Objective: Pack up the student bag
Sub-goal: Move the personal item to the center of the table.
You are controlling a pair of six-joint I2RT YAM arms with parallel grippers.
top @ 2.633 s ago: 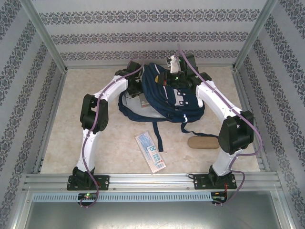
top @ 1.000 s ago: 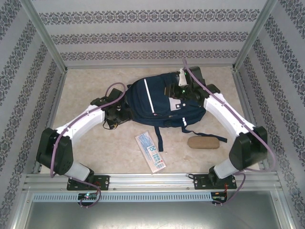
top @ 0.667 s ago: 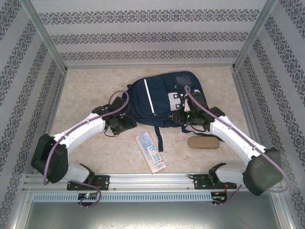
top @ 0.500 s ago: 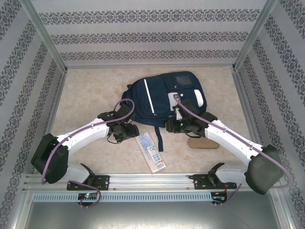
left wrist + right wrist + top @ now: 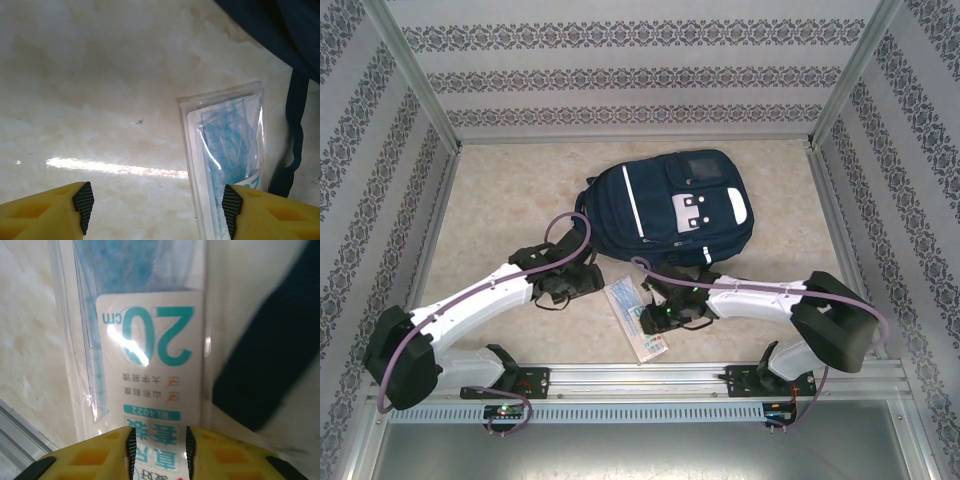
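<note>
The student bag [image 5: 665,205], navy with a white stripe, lies flat at the back middle of the table, and its corner shows in the left wrist view [image 5: 280,25]. Near the front lies a clear packet of blue rulers [image 5: 627,298] with a "20 cm" card [image 5: 150,340]. My right gripper [image 5: 652,318] hangs low over the packet's card end, its jaws [image 5: 159,432] a narrow gap apart with the card showing between them. My left gripper [image 5: 586,283] stands open just left of the packet [image 5: 225,150], with bare table between its fingers [image 5: 157,202].
A dark strap [image 5: 651,285] trails from the bag toward the front beside the packet [image 5: 296,135] [image 5: 265,360]. The metal rail [image 5: 640,378] runs along the front edge. Patterned walls close in the left, right and back sides.
Both arms have drawn back from the bag toward the front. The right gripper has come down onto the ruler packet and narrowed. The bag now lies flat and free.
</note>
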